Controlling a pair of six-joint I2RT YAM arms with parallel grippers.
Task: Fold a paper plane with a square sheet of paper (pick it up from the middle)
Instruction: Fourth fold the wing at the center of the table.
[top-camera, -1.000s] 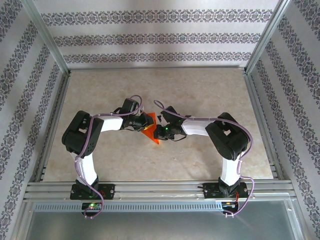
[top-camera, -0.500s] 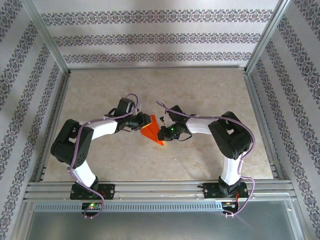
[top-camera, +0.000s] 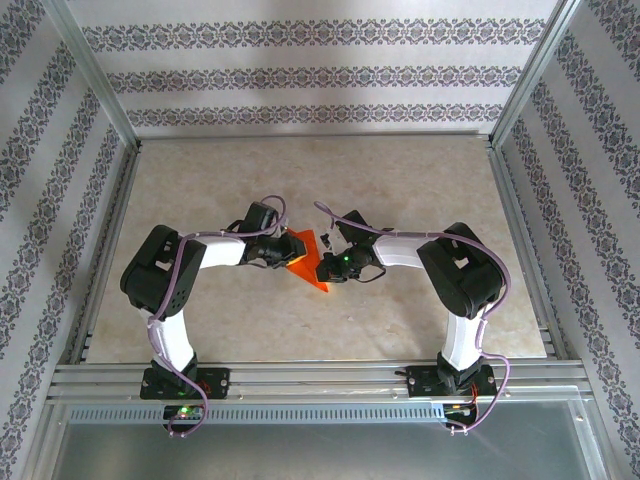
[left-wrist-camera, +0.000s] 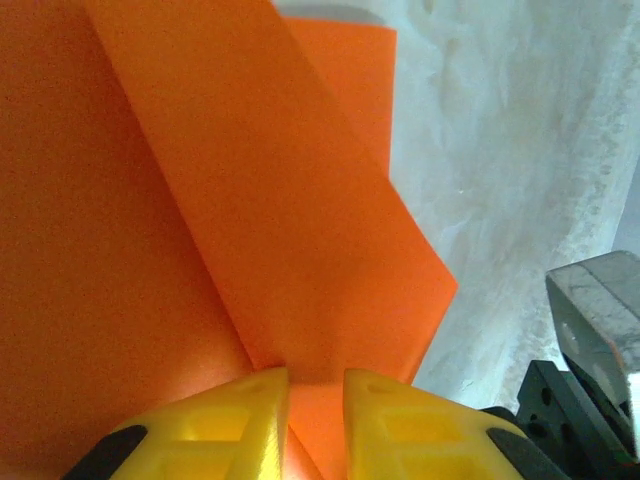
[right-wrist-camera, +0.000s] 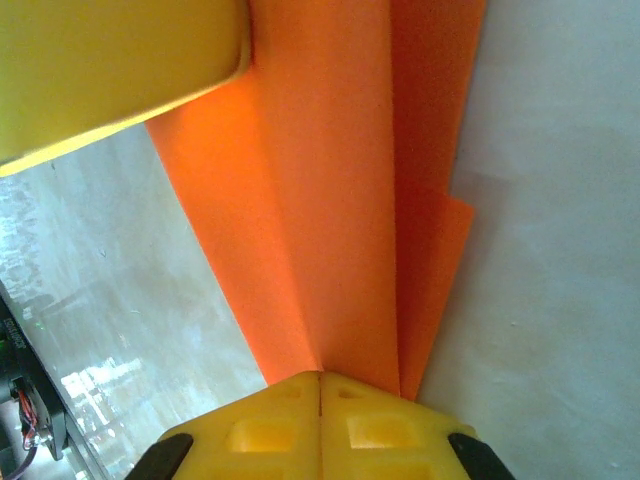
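My two arms bend in and meet over the middle of the bench (top-camera: 300, 180). My right pincer (right-wrist-camera: 320, 385) pinches the small orange-red folded paper plane (top-camera: 306, 268), and my left pincer is part open over it.

The paper plane (left-wrist-camera: 250, 200) is thin orange-red paper, matt and smooth, with crisp, flat creases between its layers. The left gripper (left-wrist-camera: 316, 388) and the right gripper (right-wrist-camera: 320, 385) have fingers of yellow moulded plastic, smooth with a faint satin sheen, seated in black matt plastic. The counter (top-camera: 400, 180) is a pale marbled sheet, smooth, with a soft sheen. The arm shells (top-camera: 215, 250) are glossy white plastic; the joint housings (top-camera: 150, 275) are black and matt. The cables (top-camera: 178, 290) have smooth purple sheathing. The frame rails (top-camera: 320, 375) along the counter's near edge are bare ribbed metal, dull silver. The walls (top-camera: 320, 75) carry a matt patterned covering; whether it is paper or cloth cannot be told.
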